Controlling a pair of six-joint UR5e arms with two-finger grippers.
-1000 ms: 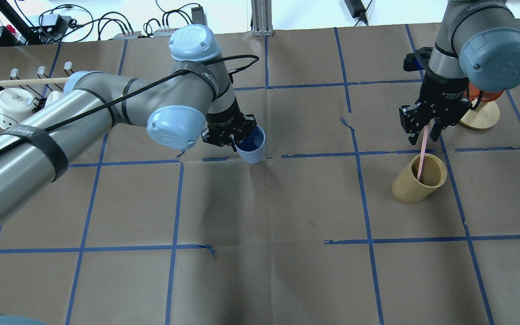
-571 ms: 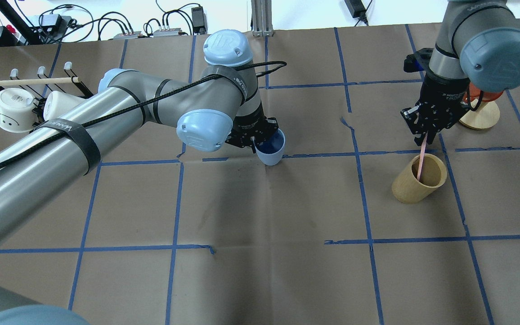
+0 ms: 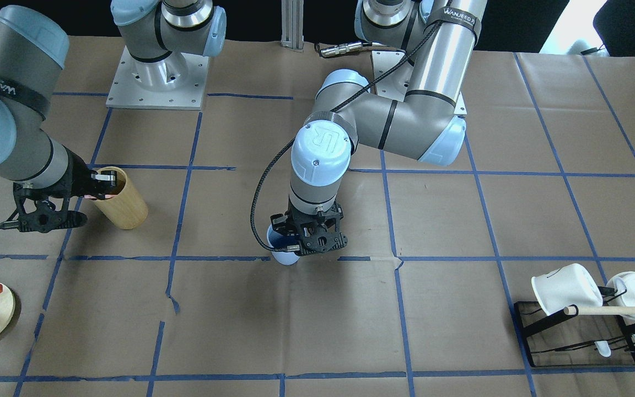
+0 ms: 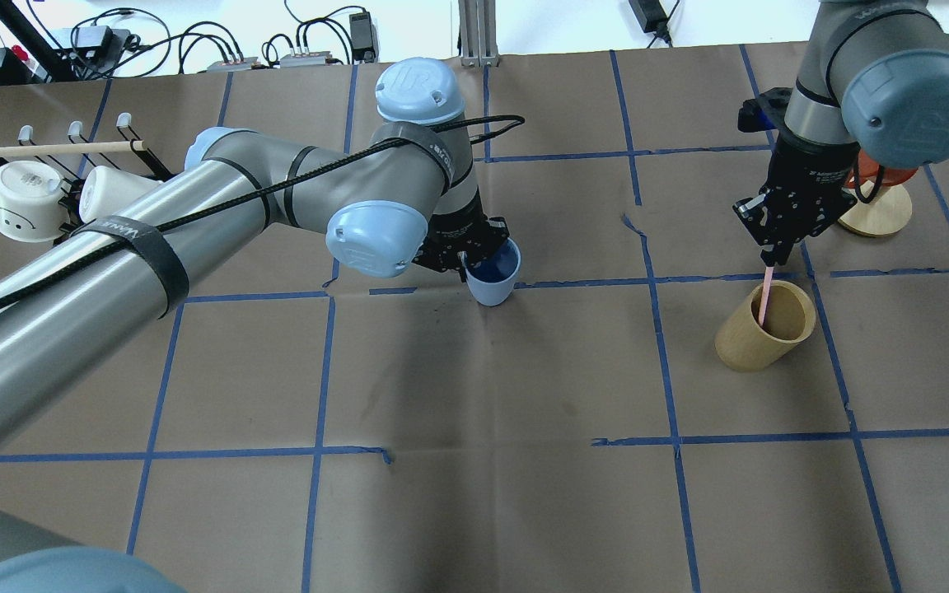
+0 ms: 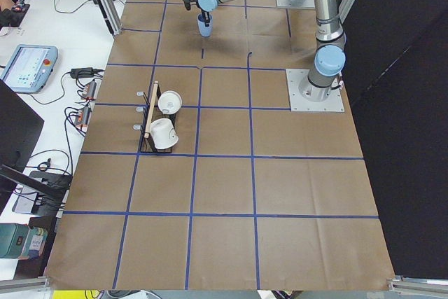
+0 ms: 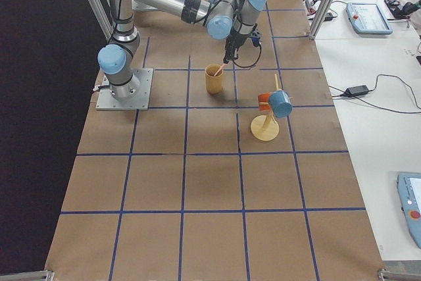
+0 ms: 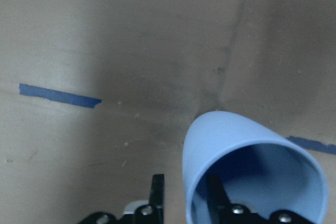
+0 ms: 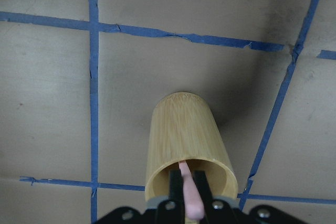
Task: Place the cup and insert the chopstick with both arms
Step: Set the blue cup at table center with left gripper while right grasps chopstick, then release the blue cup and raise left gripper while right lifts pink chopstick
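Observation:
The pale-blue cup [image 4: 493,278] stands on the table at my left gripper [image 4: 471,262], which is opening around its rim, one finger inside and one outside [image 7: 157,195]. The cup [image 7: 247,150] is upright near the table's middle, by a blue tape line. It also shows in the front view [image 3: 281,249]. My right gripper [image 4: 773,257] is shut on a pink chopstick [image 4: 764,295] whose lower end stands inside a tan wooden cylinder [image 4: 759,333]. The right wrist view shows the chopstick [image 8: 189,195] between the fingers above the cylinder [image 8: 181,129].
A black rack with two white mugs [image 4: 25,198] and a pale wooden rod [image 4: 63,148] stands at the far left. A round wooden stand [image 4: 878,212] with an orange piece and another blue cup [image 6: 281,104] stands behind my right gripper.
My left arm has carried the cup to the right along the tape line, then nearly stopped. My right gripper's fingers have closed on the pink chopstick above the tan cylinder.

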